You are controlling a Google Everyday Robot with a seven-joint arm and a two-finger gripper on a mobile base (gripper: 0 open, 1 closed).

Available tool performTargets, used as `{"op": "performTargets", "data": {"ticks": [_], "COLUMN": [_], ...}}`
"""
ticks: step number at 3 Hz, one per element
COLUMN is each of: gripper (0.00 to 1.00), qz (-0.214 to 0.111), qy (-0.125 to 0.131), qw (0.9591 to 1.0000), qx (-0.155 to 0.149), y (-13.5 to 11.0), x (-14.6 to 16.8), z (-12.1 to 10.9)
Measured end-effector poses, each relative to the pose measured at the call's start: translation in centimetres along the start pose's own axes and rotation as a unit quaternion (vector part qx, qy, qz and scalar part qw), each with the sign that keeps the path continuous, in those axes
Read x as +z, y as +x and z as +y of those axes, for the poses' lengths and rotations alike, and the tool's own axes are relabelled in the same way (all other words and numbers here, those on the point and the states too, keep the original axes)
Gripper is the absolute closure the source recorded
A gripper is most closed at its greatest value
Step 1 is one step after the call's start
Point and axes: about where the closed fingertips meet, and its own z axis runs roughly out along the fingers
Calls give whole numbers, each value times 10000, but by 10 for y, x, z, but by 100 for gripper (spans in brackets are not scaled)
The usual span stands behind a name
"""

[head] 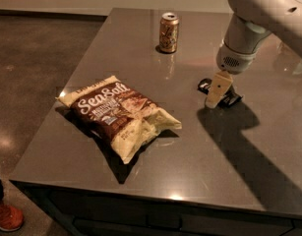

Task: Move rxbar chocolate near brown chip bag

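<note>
Step in hand: grasping the bar. The gripper (215, 90) sits low over the bar (233, 100), which lies directly beneath it (grip state cannot be told). The chip bag (116, 114) lies well apart, leftward in view. The next move calls for a secure hold, then a carry toward the bag.

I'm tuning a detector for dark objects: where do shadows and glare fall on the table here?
Camera view: the arm's broad shadow runs from the gripper, at the rxbar, toward the near right; the chip bag shades its near side; a small glare spot sits at the table's front edge.
</note>
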Motion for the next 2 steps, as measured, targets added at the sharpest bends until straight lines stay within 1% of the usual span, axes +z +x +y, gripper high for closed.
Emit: {"op": "performTargets", "data": {"ticks": [1,2], "gripper": [39,71], "qz": [42,84], "qy": [-36,-79], "qw": [10000,9999], "qx": [-39,-73], "y": [3,6], "x": [0,1], "z": [-1,0]}}
